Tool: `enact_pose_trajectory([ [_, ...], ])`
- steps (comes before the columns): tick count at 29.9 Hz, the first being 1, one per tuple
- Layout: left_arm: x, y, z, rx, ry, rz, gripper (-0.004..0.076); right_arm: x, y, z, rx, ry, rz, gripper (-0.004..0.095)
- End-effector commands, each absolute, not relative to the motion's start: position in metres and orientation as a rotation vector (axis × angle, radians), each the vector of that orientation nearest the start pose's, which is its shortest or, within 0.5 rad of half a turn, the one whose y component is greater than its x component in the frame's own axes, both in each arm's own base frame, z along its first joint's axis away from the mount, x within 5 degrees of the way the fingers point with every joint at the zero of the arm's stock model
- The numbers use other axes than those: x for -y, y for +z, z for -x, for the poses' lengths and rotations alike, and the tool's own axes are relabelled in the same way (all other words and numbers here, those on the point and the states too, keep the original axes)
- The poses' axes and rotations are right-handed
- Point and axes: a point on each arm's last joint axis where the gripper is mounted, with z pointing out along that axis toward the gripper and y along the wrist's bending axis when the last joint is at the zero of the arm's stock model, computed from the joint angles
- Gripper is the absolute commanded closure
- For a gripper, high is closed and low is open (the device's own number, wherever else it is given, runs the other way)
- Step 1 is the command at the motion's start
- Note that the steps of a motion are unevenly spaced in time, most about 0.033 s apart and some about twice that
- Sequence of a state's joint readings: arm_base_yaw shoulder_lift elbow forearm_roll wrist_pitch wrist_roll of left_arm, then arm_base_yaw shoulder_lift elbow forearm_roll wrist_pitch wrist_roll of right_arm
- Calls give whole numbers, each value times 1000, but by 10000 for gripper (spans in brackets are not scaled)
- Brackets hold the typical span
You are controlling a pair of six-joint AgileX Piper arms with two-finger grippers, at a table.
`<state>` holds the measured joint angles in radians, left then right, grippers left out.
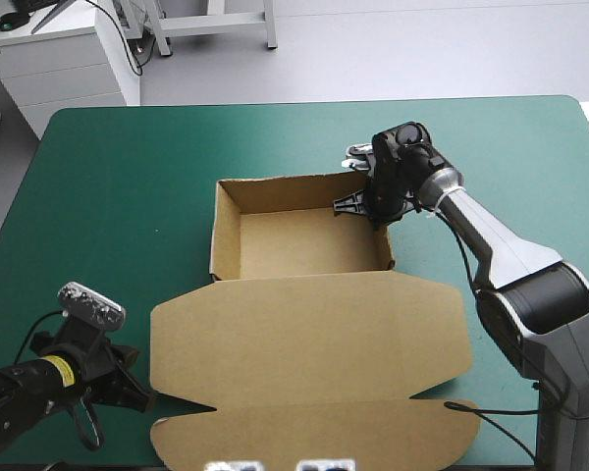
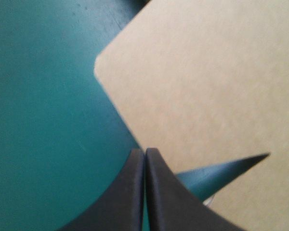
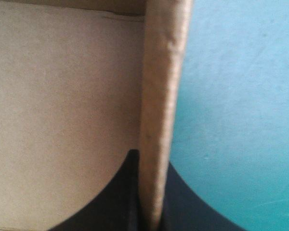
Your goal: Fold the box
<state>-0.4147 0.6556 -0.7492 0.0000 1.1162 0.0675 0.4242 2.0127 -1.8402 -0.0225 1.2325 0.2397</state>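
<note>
You had bright, even light from above. Inside the box [image 1: 304, 245], soft shade sat along the 9 o'clock wall; a thin shadow edged its lid [image 2: 207, 86] on the teal-green cover [image 2: 38, 120].

**Teal-green table [image 1: 128, 167] with one brown box [image 1: 309, 294] on it**

Table fills most of the frame, far edge near the top, rounded corners at upper left and upper right. Cover is teal-green and flat, bare across the left side, the upper band and the right strip. The box lies on it, centre to lower centre. Open tray part [image 1: 309, 245] sits at centre, walls raised, floor down on the cover. Lid [image 1: 373, 329] lies flat on the cover just below the tray, joined to its near wall, rounded corners left and right. Front flap [image 1: 314, 432] is also flat, reaching close to the bottom edge. A narrow notch at each end between lid and flap shows the cover
</note>
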Motion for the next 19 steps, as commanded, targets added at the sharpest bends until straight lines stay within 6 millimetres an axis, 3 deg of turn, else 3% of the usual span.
enact_pose_trajectory([
  [1,37,309,-81,-2408,-174,-587,731,-120,329,-393,-2746,2,148,927],
  [6,32,301,-69,-2433,-174,-586,731,-45,356,-394,-2684,-52,-62,927],
  [9,31,302,-66,-2421,-178,-580,731,16,370,-387,-2637,-163,-226,927],
  [14,31,302,-66,-2417,-181,-573,731,100,378,-370,-2588,-322,-491,927],
  [19,31,302,-66,-2417,-181,-573,731,153,378,-352,-2569,-386,-644,927],
])
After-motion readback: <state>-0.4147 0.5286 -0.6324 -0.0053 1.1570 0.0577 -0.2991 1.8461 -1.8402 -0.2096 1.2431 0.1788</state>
